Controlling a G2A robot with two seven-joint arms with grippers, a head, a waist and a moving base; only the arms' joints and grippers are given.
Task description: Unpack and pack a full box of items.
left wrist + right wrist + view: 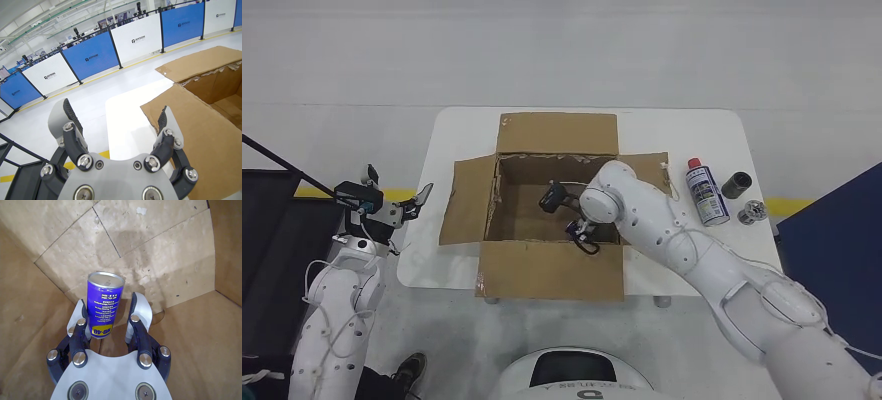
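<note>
The right end effector (108, 298) is down inside the cardboard box (552, 268), its fingers parted around a blue can (105, 302). One finger touches the can's side and the other stands clear of it, so nothing is clamped. I cannot tell whether the can rests on the box floor. The left end effector (115, 104) hangs spread wide and empty, off the worktop (692, 130) beside the box's outer flap.

The risk, as I judge it, lies in that one-sided contact. If the fingers close off-centre, the can may roll or be shoved aside and slip out. If the arm lifts first, the touching finger could drag the can over. The box walls sit close around the wrist, so a slanted exit could catch a flap.

Count: one box and one blue can within it. On the worktop to the box's right are one red-capped spray can (702, 192), one black cylinder (735, 185) and one small metal piece (753, 211) — three things out.
</note>
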